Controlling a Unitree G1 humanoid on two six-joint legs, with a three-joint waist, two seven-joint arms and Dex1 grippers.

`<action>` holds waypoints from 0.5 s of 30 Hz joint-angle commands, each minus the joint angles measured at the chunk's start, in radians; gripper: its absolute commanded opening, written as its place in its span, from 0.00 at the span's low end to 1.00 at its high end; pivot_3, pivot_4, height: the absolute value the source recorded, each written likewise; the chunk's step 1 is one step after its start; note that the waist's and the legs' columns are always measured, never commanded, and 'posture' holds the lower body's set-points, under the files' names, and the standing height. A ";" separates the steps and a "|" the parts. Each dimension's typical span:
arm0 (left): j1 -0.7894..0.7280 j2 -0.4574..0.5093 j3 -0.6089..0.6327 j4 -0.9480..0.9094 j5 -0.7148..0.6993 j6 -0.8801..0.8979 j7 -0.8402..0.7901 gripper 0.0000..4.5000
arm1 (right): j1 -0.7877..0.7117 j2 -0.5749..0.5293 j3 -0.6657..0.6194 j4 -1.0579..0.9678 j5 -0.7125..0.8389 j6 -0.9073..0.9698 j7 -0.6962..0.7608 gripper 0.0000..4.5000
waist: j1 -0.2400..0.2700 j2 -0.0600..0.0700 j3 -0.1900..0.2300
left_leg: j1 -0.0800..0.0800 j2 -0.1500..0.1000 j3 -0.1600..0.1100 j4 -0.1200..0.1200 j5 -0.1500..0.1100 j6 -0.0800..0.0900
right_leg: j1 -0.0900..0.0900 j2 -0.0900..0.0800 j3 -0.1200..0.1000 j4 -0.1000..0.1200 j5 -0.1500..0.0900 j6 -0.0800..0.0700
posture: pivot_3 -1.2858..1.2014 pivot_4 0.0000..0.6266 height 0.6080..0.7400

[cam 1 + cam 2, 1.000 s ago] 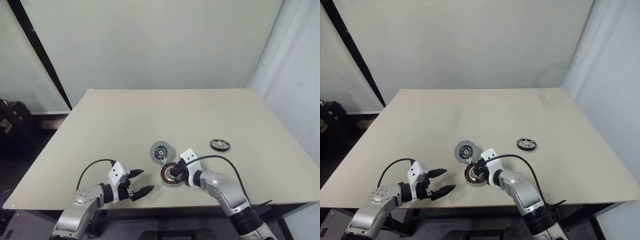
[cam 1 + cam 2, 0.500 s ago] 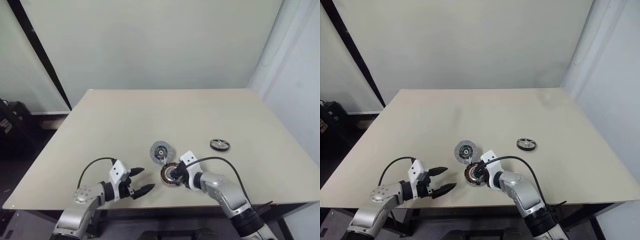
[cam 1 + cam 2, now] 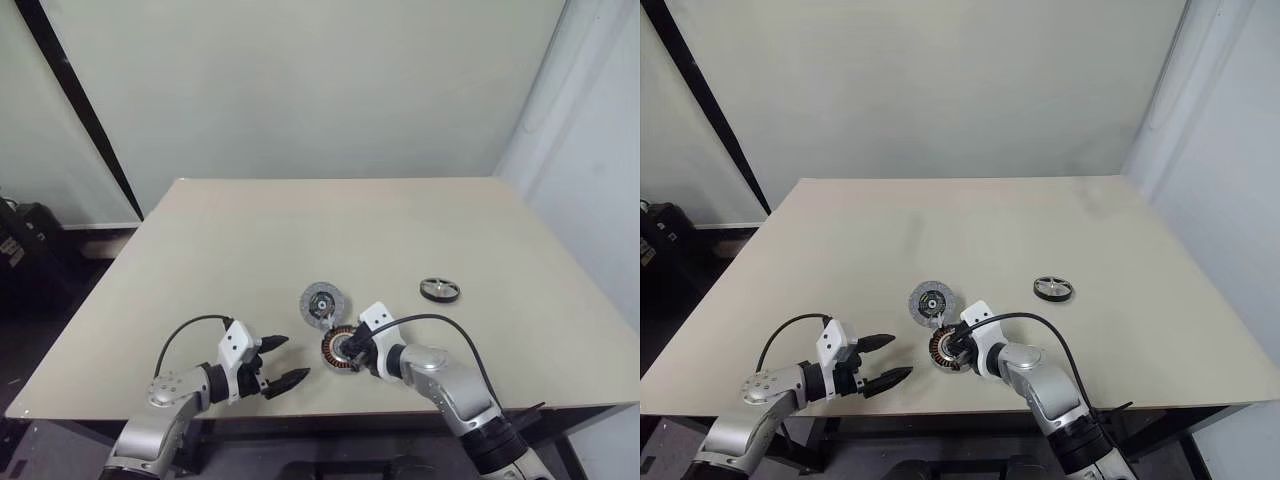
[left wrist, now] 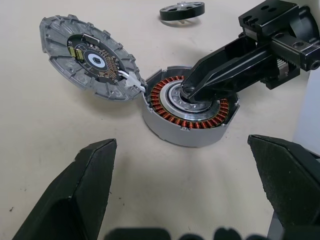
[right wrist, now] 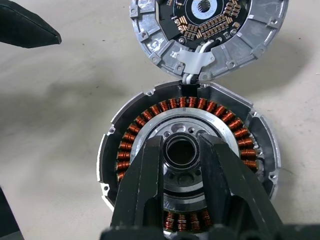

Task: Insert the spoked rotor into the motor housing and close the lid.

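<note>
Copper-wound motor housing (image 4: 189,107) sits on the bench (image 3: 300,240), right fingers (image 5: 150,180) clamped on its hub, probably to steady it, left fingers (image 4: 85,195) spread wide and empty just beside, lid (image 4: 90,57) flipped open alongside, spoked rotor (image 3: 439,290) well apart.

wall (image 3: 300,80): plain pale green
table (image 3: 300,230): beige top
pole (image 3: 80,110): black, leaning, left side
floor (image 3: 40,300): dark
</note>
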 commanded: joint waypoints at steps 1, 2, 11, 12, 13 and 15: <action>-0.004 0.006 0.021 -0.018 -0.001 -0.014 -0.005 1.00 | -0.007 0.005 -0.001 -0.019 -0.006 -0.019 0.000 0.16 | 0.000 0.000 0.000 | 0.000 0.000 0.000 0.000 0.000 0.000 | 0.000 0.000 0.000 0.000 0.000 0.000 | 0.52 0.00 1.00; -0.004 0.006 0.021 -0.018 -0.001 -0.014 -0.005 1.00 | -0.006 0.005 -0.001 -0.020 -0.007 -0.018 0.000 0.16 | 0.000 0.000 0.000 | 0.000 0.000 0.000 0.000 0.000 0.000 | 0.000 0.000 0.000 0.000 0.000 0.000 | 0.52 0.00 1.00; -0.005 0.008 0.021 -0.015 -0.001 -0.014 -0.008 1.00 | 0.000 0.005 0.004 -0.020 -0.006 -0.013 0.003 0.16 | 0.000 0.000 0.000 | 0.000 0.000 0.000 0.000 0.000 0.000 | 0.000 0.000 0.000 0.000 0.000 0.000 | 0.52 0.00 1.00; -0.004 0.008 0.021 -0.016 -0.001 -0.014 -0.008 1.00 | 0.000 0.005 0.004 -0.020 -0.006 -0.013 0.003 0.16 | 0.000 0.000 0.000 | 0.000 0.000 0.000 0.000 0.000 0.000 | 0.000 0.000 0.000 0.000 0.000 0.000 | 0.52 0.00 1.00; -0.004 0.008 0.022 -0.017 -0.002 -0.014 -0.008 1.00 | 0.001 0.005 0.005 -0.020 -0.006 -0.011 0.004 0.16 | 0.000 0.000 0.000 | 0.000 0.000 0.000 0.000 0.000 0.000 | 0.000 0.000 0.000 0.000 0.000 0.000 | 0.52 0.00 1.00; -0.003 0.007 0.021 -0.017 -0.002 -0.014 -0.007 1.00 | 0.002 0.004 0.007 -0.019 -0.009 -0.014 0.003 0.32 | 0.000 0.000 0.000 | 0.000 0.000 0.000 0.000 0.000 0.000 | 0.000 0.000 0.000 0.000 0.000 0.000 | 0.52 0.00 1.00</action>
